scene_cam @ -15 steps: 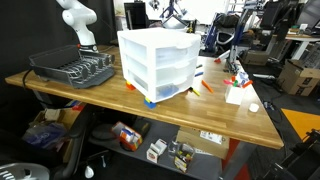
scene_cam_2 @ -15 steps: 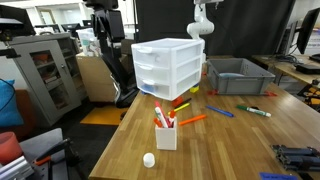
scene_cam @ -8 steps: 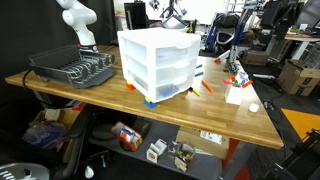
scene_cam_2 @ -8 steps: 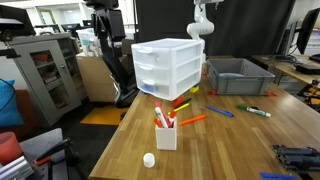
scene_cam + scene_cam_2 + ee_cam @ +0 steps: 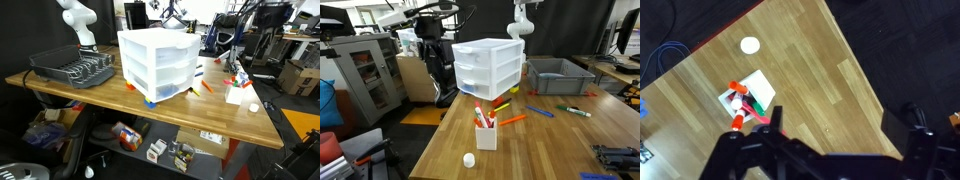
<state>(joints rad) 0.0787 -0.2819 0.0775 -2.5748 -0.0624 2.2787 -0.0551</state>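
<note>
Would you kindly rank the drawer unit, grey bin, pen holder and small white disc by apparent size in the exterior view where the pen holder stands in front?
1. drawer unit
2. grey bin, though farther off
3. pen holder, enlarged by nearness
4. small white disc

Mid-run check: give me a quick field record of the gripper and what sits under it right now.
gripper state: black gripper open, holding nothing, well above the table
below it: white square holder with red, orange and green markers standing in it
near holder: small white round disc, apart from it
surface: light wooden table
elsewhere on table: white plastic three-drawer unit; dark dish rack
</note>
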